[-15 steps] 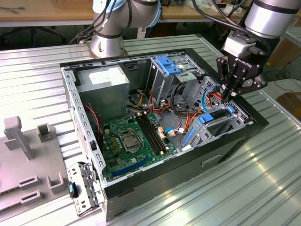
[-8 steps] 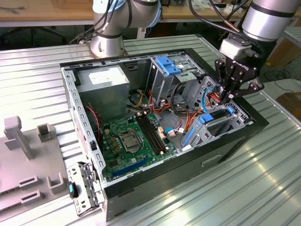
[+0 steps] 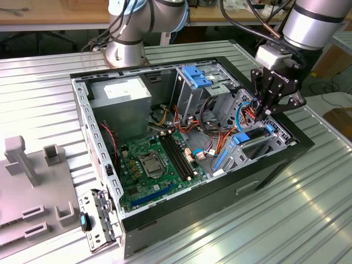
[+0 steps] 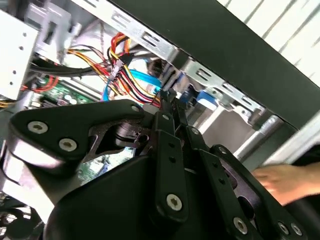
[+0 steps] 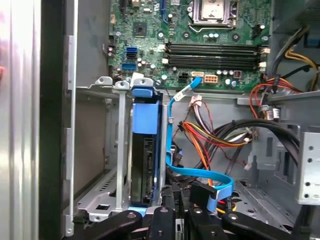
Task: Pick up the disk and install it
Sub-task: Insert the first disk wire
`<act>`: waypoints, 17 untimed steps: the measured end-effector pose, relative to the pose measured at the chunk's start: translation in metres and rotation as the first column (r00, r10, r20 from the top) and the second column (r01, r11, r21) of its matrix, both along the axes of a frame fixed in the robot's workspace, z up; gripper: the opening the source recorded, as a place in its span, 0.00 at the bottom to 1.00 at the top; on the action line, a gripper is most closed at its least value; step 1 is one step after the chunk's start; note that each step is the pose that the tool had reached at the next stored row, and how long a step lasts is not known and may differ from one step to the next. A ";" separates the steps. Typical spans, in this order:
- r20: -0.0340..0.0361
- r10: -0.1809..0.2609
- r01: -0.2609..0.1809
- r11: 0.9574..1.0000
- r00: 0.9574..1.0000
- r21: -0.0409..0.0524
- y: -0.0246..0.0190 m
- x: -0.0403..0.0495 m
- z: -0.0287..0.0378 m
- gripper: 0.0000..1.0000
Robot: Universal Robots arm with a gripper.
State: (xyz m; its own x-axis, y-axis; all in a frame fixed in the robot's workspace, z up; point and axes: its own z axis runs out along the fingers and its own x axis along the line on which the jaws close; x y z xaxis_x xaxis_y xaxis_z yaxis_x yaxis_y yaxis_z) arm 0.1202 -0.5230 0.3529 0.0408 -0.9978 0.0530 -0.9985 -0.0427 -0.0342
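- You had the disk (image 5: pixel 144 150) standing on edge in its blue carrier inside the metal bay (image 5: pixel 118 165) at the case's front corner, so the install looked largely done.
- Your gripper (image 3: pixel 268 108) hung just above that bay, fingers drawn together, holding the power cable.

Ribbed matt metal table (image 3: pixel 275 220)

A robotics lab or workshop: an open computer case (image 3: pixel 187 148) lies on a ribbed metal desk (image 3: pixel 275 220), a robot arm (image 3: pixel 313 22) reaches over it, grey fixtures (image 3: pixel 33 181) sit near the desk's edge
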 end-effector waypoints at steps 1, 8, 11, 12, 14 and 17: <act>0.000 0.000 0.000 1.000 1.000 0.006 -0.0013 0.0000 0.0003 0.16; 0.000 -0.007 0.007 1.000 1.000 0.011 -0.0125 0.0000 0.0007 0.16; 0.000 -0.019 0.019 1.000 1.000 0.011 -0.0130 -0.0005 0.0007 0.16; 0.001 -0.019 0.019 1.000 1.000 0.011 -0.0133 -0.0014 0.0007 0.16; 0.011 -0.019 0.019 1.000 1.000 0.011 -0.0141 -0.0069 0.0006 0.16; 0.012 -0.019 0.019 1.000 1.000 0.012 -0.0168 -0.0082 0.0007 0.16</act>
